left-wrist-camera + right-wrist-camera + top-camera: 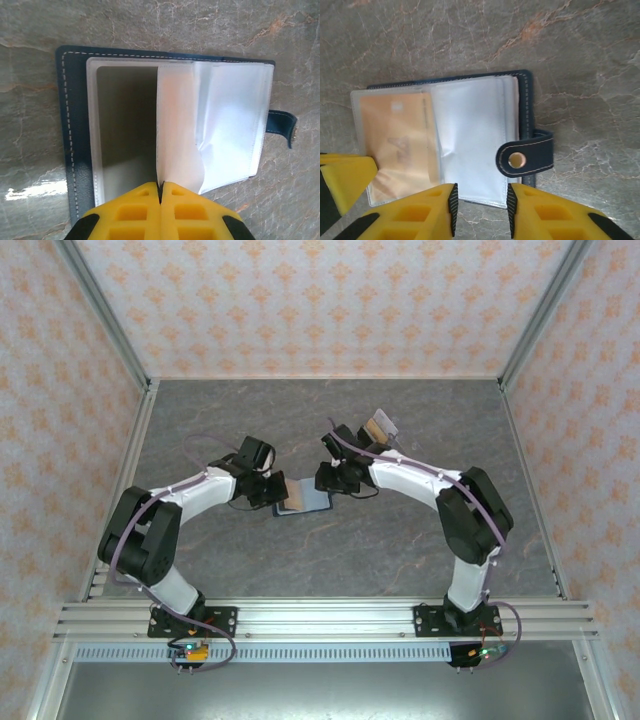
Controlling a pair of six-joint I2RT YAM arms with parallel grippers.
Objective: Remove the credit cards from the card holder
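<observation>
- The card holder (303, 504) lies open and flat on the grey marbled table (400, 540), midway between the two grippers.
- It has a dark navy cover (75, 130) with pale stitching, and clear plastic sleeves bound inside it.
- A tab clasp (525, 157) with a round snap folds over one side edge of the card holder.
- A brown-orange card (400, 145) sits inside a sleeve on the half away from the clasp.
- The left gripper (161, 192) stands at the card holder's open edge, its yellow fingers pressed together on the rim of one clear sleeve (175, 130), which stands up from the rest.
- The right gripper (481, 207) hangs over the card holder's edge near the clasp, its fingers apart and gripping nothing.
- The right wrist view shows the card and the snap plainly, with a left finger (345, 182) at the card's corner. The left wrist view shows the card as a faint orange tint through the plastic.
- The top view alone shows small brown and pale flat pieces (380, 426), well apart from the card holder, past the right gripper (328, 478). They are too small to make out.
</observation>
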